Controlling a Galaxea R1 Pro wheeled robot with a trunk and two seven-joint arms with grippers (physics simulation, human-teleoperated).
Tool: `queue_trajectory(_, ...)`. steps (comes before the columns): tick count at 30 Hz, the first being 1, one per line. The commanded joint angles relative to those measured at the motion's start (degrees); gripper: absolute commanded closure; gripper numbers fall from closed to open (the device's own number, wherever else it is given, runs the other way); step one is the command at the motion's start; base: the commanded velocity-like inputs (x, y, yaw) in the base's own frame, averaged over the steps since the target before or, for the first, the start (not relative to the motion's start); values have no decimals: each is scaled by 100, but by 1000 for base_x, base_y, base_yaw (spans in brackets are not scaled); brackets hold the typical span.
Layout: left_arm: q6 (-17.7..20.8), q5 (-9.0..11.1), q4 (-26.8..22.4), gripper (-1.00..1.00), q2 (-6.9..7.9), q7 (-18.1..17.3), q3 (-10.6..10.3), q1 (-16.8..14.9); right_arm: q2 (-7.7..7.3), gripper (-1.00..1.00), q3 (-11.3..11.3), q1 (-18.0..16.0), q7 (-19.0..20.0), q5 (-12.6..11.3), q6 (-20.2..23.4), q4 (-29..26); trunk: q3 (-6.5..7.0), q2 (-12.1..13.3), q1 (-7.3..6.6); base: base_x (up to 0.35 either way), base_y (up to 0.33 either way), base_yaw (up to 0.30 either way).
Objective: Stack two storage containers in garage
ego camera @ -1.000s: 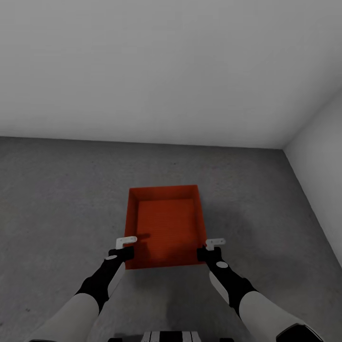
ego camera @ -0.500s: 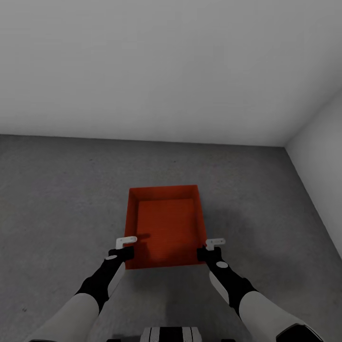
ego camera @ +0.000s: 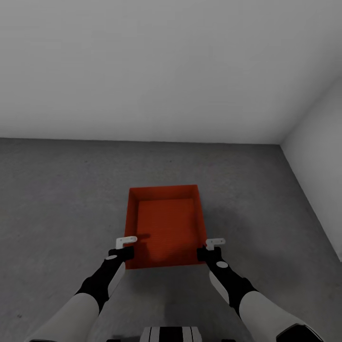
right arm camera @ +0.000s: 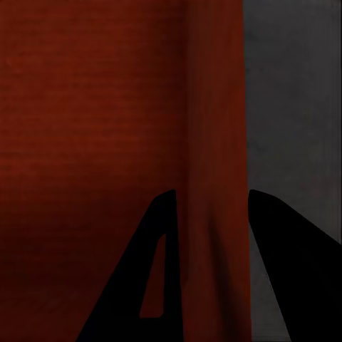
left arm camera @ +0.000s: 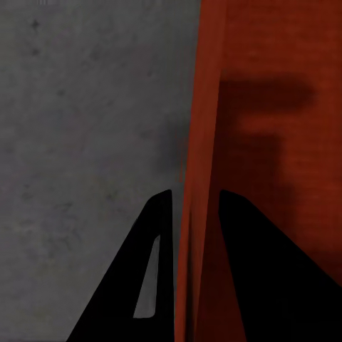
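Note:
One orange-red storage container [ego camera: 164,228] is in front of me, open side up, over the dark grey concrete floor [ego camera: 57,199] of the garage. My left gripper [ego camera: 126,242] is shut on its left wall near the front corner. The left wrist view shows that gripper [left arm camera: 194,194] with one black finger on each side of the thin wall [left arm camera: 203,107]. My right gripper [ego camera: 214,243] is shut on the right wall in the same way; the right wrist view shows it [right arm camera: 211,192] astride that wall [right arm camera: 217,107]. The container's shadow falls on the floor to its right.
A plain white back wall [ego camera: 142,71] stands beyond the container. A second white wall [ego camera: 318,156] closes the right side, and the two meet in a corner at the far right. My base's front edge [ego camera: 171,334] shows at the bottom of the head view.
The view has shifted slightly, so floor and wall corner slide a little. The container and both grippers keep the same place relative to each other.

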Motion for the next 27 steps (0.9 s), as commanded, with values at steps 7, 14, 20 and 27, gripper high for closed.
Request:
queue_trajectory(7, 42, -97, -36, 100, 8, 117, 204, -1, -285, 100, -29, -10, -501, -94, -35, 327, -3, -1, -1, 0, 0, -143)
queue_trajectory(14, 42, -96, -36, 100, 8, 117, 204, -1, -270, 100, -29, -10, -531, -88, -35, 327, -3, -1, -1, 0, 0, -77)
queue_trajectory(20, 42, -94, -36, 100, 8, 117, 204, -1, -270, 100, -29, -8, -577, -91, -35, 327, -3, -1, -1, 0, 0, -91)
queue_trajectory(27, 42, -94, -36, 100, 8, 117, 204, -1, -282, 100, -29, -8, -580, -94, -35, 327, -3, -1, -1, 0, 0, -7)
